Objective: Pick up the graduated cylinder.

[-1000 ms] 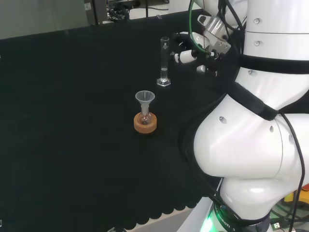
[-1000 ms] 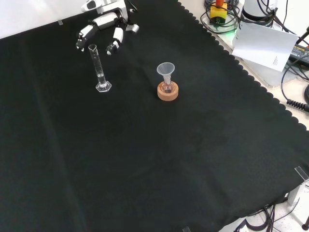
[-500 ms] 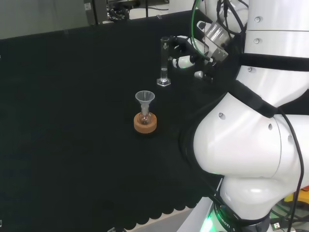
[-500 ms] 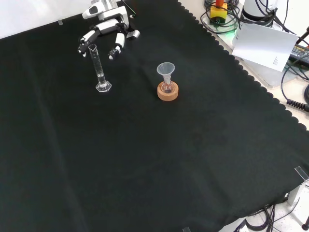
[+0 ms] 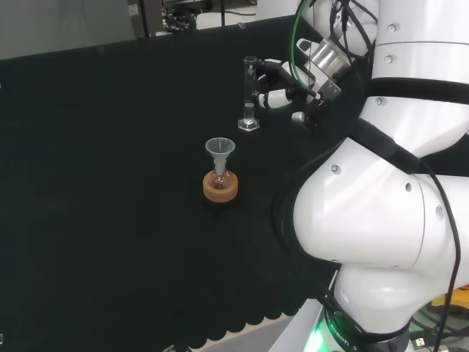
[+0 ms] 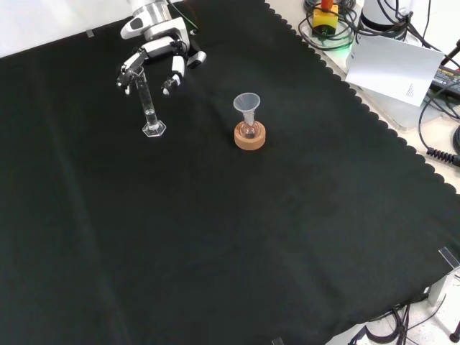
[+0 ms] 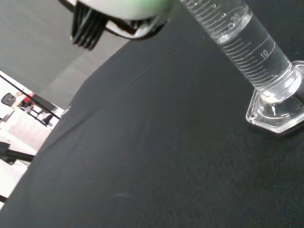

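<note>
reaching for cylinder
my hand [image 6: 154, 52] is spread beside the cylinder [image 6: 149, 108]; close around the tube evenly, keep it upright.

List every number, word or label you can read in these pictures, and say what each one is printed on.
"10": on the scale of the graduated cylinder, near its base, wrist view.
"20": higher on the same scale, partly blurred, wrist view.
Fine graduation lines run between them; they carry no other readable figures.
White paper sheet at the bench's edge, front view: a small mark, too small to read.
Funnel and cork ring: no print visible.
</note>
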### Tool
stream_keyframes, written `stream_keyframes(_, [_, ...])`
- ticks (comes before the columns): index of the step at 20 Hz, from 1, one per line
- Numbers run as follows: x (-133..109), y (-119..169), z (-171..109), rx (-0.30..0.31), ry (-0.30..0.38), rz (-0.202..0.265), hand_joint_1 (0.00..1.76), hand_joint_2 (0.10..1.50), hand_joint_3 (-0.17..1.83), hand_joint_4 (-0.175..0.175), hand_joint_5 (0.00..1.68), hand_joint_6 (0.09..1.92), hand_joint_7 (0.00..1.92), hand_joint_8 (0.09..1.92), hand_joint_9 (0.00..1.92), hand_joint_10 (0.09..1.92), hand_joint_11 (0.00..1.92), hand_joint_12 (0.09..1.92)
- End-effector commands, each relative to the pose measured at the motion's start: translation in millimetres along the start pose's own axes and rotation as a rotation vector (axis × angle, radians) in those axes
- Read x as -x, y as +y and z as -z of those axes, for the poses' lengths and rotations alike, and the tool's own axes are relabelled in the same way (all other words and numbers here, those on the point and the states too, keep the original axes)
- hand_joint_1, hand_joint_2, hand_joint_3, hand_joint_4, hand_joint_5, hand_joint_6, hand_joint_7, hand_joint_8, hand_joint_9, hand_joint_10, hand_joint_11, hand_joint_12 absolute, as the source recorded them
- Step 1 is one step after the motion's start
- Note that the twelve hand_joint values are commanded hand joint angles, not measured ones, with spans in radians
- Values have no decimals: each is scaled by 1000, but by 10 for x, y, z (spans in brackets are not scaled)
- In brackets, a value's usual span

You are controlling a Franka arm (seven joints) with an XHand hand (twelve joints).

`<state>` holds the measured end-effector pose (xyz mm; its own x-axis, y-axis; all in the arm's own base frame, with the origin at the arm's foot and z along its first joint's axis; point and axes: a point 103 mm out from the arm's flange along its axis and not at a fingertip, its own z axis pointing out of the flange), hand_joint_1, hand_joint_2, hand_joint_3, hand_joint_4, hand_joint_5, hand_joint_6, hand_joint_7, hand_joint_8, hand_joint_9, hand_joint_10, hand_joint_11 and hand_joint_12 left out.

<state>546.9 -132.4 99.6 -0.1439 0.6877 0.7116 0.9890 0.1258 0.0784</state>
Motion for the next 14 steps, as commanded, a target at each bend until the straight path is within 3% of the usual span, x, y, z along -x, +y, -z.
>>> stream_keyframes(1, [31, 98, -111, -8, 106, 31, 1008, 619, 663, -42, 458, 87, 349, 650, 545, 597, 292, 1319])
stream_keyframes(14, [74, 176, -255, 39, 233, 32, 986, 651, 546, -15, 602, 107, 467, 636, 702, 522, 536, 1185])
